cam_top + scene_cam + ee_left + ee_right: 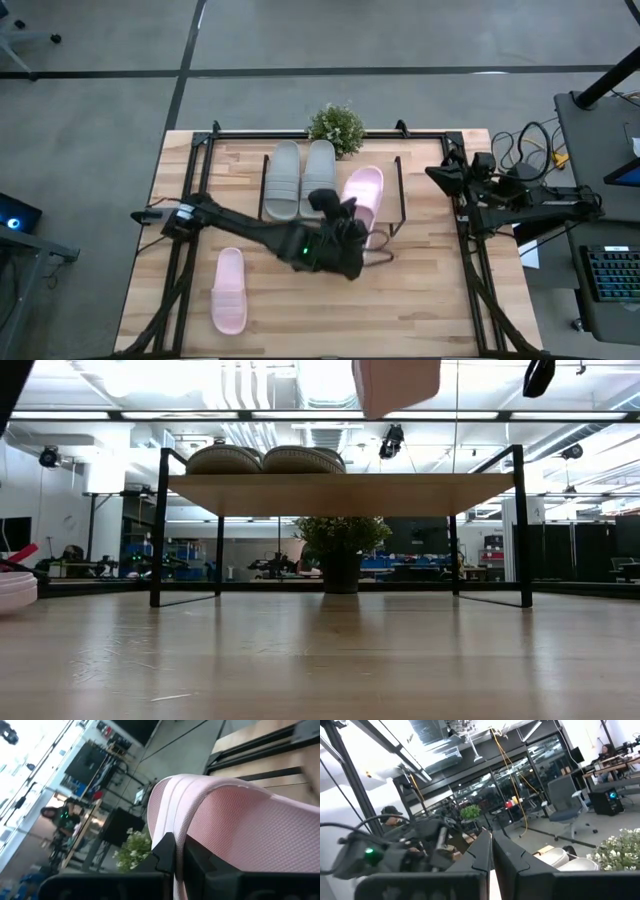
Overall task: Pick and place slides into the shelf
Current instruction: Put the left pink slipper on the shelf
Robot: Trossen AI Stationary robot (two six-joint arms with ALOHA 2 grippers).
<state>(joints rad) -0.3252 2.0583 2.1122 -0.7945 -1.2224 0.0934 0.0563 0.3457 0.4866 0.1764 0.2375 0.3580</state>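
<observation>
Left gripper (pixel 350 232) clamps the pink slide (pixel 364 200) above the shelf (pixel 400 190), long axis parallel to the 2 grey slides (pixel 300 178), open slot just beside. Right gripper shut, parked.

— From overhead, can you see the left gripper (pixel 352 243) closing on the pink slide (pixel 362 200)?

— No. Its own arm covers the fingers, and the slide's near end is hidden under that claw. In the low view the same slide (pixel 396 384) is cut off by the top edge; you get only its lower part.

— And the shelf (pixel 400 190) beyond the claw?

— Its plank can be made out from above, inside the black frame. From table height the 2 grey-green slides (pixel 265 459) show only as rounded tops above the plank.

— The right gripper (pixel 491 851)?

— Overhead, you can see its shut fingers, pointing left.
</observation>
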